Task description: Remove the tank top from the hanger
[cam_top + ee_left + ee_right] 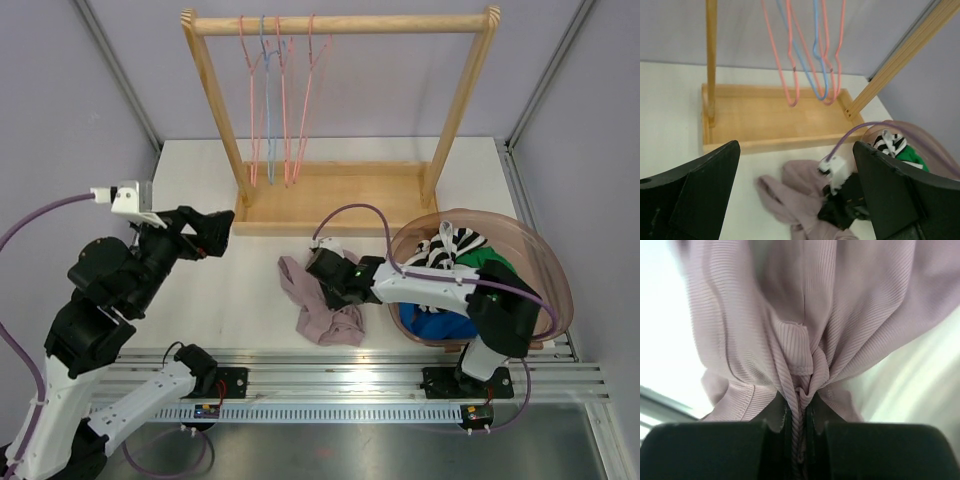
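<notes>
The pale mauve ribbed tank top [318, 305] lies crumpled on the white table in front of the wooden rack; it also shows in the left wrist view [797, 197]. My right gripper [335, 283] is shut on a bunched fold of the tank top [800, 370], the cloth pinched between its jaws. My left gripper [215, 235] is open and empty, raised to the left of the rack's base, its fingers [695, 195] wide apart. Several pink and blue wire hangers [275, 90] hang bare on the rack's rail; they also show in the left wrist view [807, 55].
The wooden rack [340, 195] stands at the back of the table with a tray base. A translucent pink basket [545, 265] holding striped, green and blue clothes sits at the right. The table's front rail runs along the near edge.
</notes>
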`<move>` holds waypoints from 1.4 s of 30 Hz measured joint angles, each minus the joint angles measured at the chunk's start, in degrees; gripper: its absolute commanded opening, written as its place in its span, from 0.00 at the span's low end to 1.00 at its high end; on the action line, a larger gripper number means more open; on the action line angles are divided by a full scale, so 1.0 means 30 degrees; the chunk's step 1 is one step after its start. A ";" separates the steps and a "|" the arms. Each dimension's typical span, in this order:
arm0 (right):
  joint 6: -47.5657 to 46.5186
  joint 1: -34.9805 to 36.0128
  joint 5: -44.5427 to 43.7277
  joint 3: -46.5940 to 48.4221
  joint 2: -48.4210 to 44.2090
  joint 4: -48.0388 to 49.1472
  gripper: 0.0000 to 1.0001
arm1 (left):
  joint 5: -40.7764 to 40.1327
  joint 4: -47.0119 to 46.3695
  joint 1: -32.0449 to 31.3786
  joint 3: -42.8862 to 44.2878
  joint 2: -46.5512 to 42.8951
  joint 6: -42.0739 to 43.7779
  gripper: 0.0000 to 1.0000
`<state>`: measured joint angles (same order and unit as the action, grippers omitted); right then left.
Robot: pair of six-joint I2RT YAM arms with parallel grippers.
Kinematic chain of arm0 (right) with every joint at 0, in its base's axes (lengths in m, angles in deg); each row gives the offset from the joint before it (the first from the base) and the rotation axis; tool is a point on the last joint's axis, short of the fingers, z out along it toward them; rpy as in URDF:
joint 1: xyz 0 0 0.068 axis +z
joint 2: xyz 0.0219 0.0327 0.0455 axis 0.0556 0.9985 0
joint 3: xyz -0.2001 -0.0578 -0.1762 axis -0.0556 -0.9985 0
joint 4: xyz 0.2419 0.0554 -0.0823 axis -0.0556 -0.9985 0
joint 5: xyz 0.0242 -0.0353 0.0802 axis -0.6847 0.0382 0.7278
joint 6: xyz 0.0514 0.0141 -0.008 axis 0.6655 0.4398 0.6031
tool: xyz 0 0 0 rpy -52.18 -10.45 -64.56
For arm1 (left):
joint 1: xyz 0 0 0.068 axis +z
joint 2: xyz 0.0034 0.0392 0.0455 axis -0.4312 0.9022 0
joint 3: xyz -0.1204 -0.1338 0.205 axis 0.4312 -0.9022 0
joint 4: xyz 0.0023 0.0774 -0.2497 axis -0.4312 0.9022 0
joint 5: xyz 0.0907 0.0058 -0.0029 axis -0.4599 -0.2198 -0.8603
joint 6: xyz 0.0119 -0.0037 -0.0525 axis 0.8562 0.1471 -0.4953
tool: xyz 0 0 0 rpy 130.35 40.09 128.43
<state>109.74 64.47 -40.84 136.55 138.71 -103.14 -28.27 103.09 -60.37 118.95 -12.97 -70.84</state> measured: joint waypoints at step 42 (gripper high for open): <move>0.0219 -1.1220 -1.0710 0.5195 -0.8342 -1.6779 0.99 | -0.6135 0.1406 0.0364 -0.8378 -0.5173 0.1122 0.99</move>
<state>110.40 30.81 -72.96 152.13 113.68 -153.47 -46.67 107.31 -59.28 93.81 -28.49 -67.47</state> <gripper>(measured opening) 0.839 0.988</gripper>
